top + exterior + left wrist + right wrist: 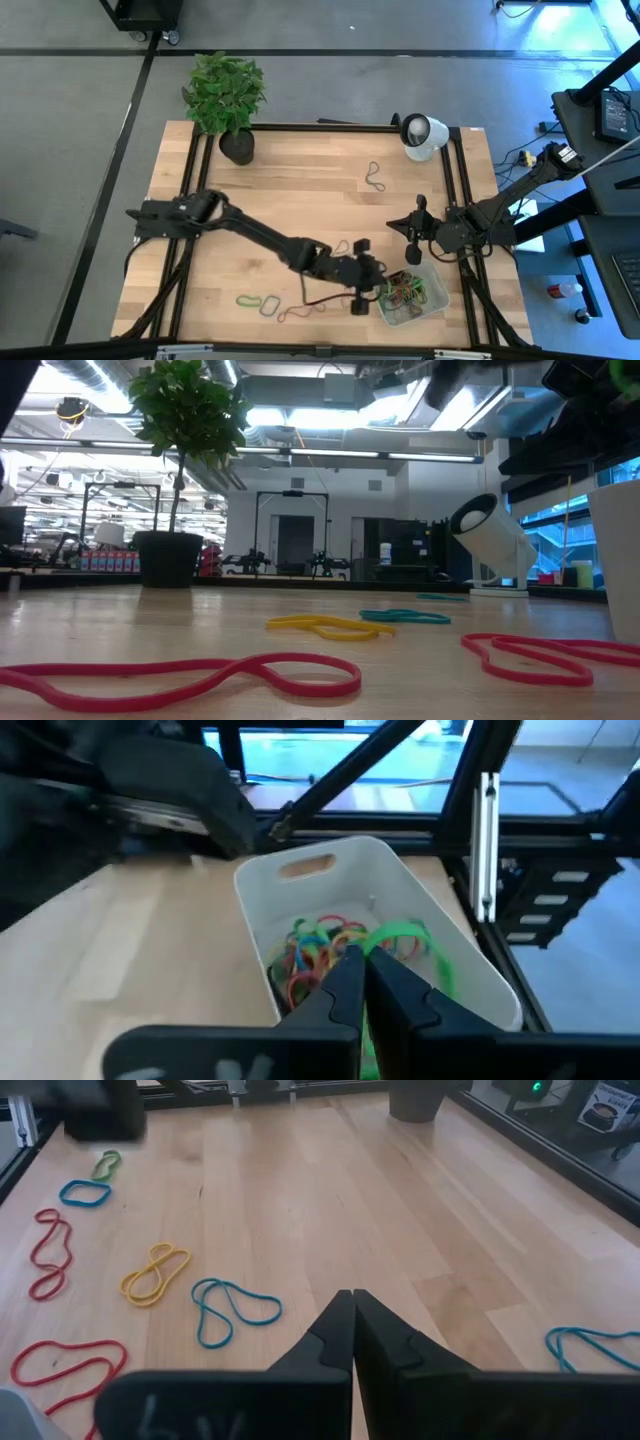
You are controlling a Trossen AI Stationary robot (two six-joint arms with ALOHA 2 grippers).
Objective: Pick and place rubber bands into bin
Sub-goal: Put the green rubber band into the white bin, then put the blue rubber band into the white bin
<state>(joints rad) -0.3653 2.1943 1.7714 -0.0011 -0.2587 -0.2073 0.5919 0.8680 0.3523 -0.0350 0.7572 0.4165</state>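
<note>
Big wooden table (300, 190) w/ black rails round it. Left arm reaches across the front, its gripper (372, 285) at the edge of the bin (437, 297), which sits at the front right corner. In the left wrist view the fingers (340, 982) are pressed together over the bin w/ a green band (405, 938) draped right at the tips; looks pinched, but can't tell for sure. Right arm waits just behind the bin, right gripper (408, 226) pointing toward mid-table, tips closed, nothing in them.

Potted plant (228, 95) at the back left corner, white round device (423, 136) at the back right.

Bin holds a tangle of rubber bands (408, 293): red, orange, yellow, green. Loose ones on the wood: a red one (305, 308) just left of the bin, green loop (244, 300) and another beside it (269, 305) further left, a dark one (375, 178) well back toward the device. Right wrist view shows more: yellow (155, 1273), blue (228, 1309), reds (49, 1252).
</note>
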